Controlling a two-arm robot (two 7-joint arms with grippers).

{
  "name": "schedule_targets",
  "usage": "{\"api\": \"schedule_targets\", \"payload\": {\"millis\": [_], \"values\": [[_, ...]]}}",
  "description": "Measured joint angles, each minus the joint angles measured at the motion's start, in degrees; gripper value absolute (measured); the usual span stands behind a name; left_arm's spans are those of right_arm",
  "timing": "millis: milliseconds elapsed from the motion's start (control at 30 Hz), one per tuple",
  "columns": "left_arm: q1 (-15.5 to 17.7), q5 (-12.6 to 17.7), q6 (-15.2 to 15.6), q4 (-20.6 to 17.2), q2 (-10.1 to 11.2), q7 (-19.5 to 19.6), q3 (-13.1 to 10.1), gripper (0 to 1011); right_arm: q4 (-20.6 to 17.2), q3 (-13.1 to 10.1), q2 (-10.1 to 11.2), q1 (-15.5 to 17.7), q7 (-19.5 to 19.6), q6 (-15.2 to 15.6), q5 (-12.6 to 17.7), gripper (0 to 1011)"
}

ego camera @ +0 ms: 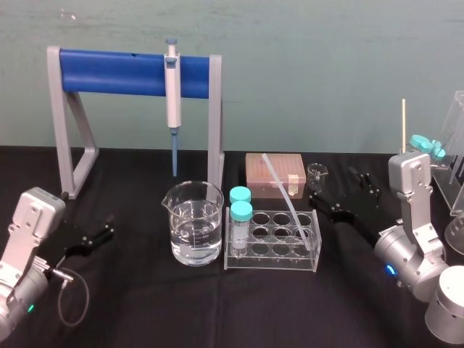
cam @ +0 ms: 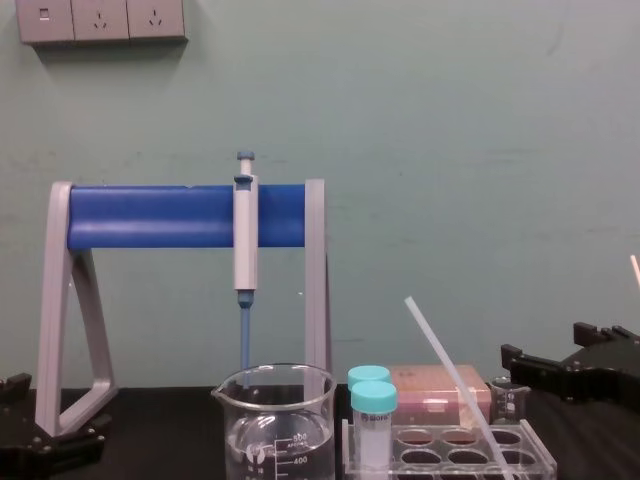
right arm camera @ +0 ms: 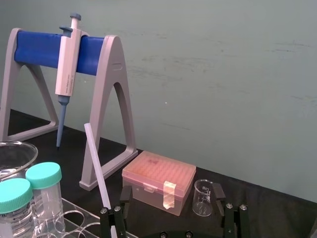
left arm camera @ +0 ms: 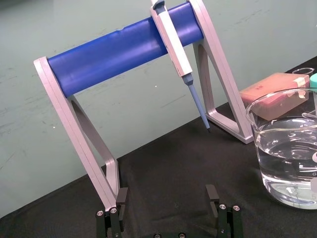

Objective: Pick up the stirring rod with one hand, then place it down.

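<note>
Two end effectors sit low over the black table (ego camera: 130, 304), both with fingers spread wide and holding nothing. The stirring rod (ego camera: 283, 192) leans tilted in the clear tube rack (ego camera: 272, 250) — just left of the right end effector (ego camera: 332, 183), not touching it — and well apart from the left end effector (ego camera: 107, 226).

Even diffuse indoor light, med. bright, weak shadows, small glints on beaker (ego camera: 193, 232), black table (ego camera: 130, 308) v. dark
</note>
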State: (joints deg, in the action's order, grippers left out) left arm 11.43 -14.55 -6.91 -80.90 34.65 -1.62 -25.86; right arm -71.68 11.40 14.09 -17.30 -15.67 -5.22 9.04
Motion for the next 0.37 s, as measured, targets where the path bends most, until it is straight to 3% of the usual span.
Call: {"api": "schedule_targets", "payload": {"millis": [367], "values": [[0.0, 0.0, 0.0, 0.0, 0.0, 0.0, 0.0, 1000, 0.0, 0.0, 0.0, 0.0, 0.0, 0.0, 0.0, 1003]]}}
